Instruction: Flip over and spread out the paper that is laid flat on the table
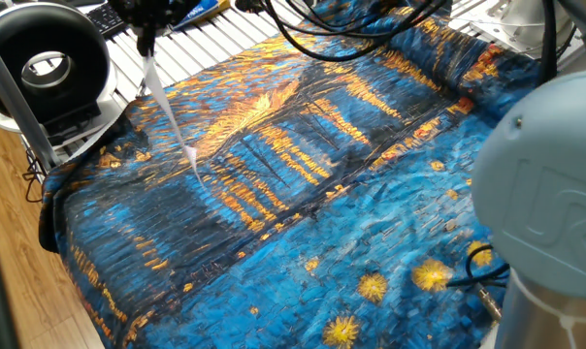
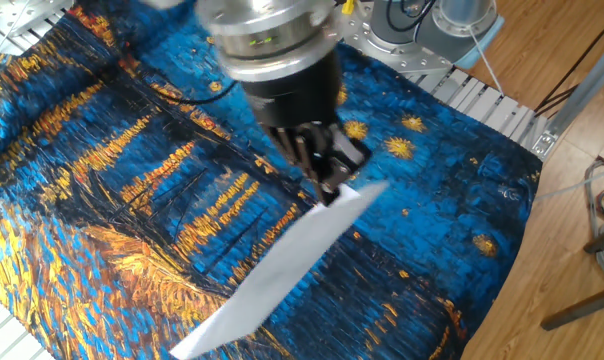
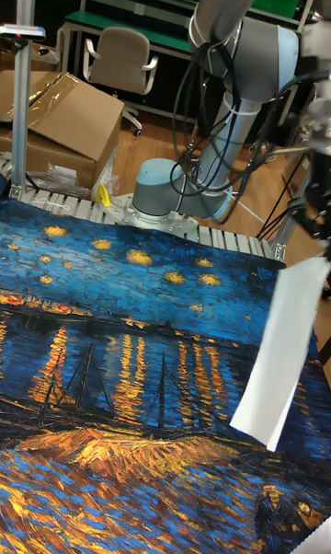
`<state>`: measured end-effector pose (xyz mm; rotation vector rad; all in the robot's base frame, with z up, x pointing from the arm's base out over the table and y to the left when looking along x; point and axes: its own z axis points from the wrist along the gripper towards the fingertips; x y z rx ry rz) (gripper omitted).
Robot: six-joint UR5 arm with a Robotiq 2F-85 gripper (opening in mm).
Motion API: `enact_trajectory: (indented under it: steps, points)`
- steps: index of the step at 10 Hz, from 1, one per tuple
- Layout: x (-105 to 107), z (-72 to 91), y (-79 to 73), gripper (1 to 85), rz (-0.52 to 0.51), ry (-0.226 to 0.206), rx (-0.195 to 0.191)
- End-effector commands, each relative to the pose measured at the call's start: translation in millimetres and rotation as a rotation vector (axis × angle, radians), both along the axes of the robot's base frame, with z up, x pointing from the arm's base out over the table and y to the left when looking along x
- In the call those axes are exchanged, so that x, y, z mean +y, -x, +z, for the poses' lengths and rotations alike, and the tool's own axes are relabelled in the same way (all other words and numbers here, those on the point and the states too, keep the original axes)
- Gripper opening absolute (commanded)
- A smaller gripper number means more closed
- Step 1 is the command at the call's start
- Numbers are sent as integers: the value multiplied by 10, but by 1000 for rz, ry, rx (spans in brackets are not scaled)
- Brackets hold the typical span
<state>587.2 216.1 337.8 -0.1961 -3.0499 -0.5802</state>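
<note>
One sheet of paper (image 2: 282,270) hangs from the gripper (image 2: 332,185), which is pinched closed on the sheet's upper edge. The sheet is lifted clear of the table (image 2: 112,180), slanting down from the jaws; in the tall fixed view the paper (image 3: 280,352) dangles near the table's right side with its lower corner free in the air. In one fixed view the paper (image 1: 167,111) shows nearly edge-on as a thin white strip. There its low corner hangs above the cloth.

The sheet looks very light and limp. It sags under its own weight and bends along its length, so it will likely flutter or curl with any quick move. It is thin enough to crease or tear if dragged against the wrinkled cloth. The edge grip seems right for a flip: holding one short side lets the rest trail behind and roll over. The folds of the cloth could snag the trailing corner, so a slow, low sweep would probably lay it flattest. The flip itself appears to be under way, with spreading not yet done.
</note>
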Motion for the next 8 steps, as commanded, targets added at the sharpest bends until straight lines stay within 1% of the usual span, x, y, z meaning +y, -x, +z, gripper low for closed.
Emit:
enact_trajectory:
  steps: [1,2,4,5,6,7,8]
  points:
    - [-442,-275,9,10,125,15,-17]
    - [-605,-391,-21,10,154,31,-40]
    - [-1039,-647,-67,10,248,125,-82]
    - [-1164,-719,-82,10,277,147,-93]
    - [-1224,-770,-89,10,298,147,-102]
    - [-1322,-810,-106,10,325,174,-114]
    - [-1467,-847,-135,10,379,216,-130]
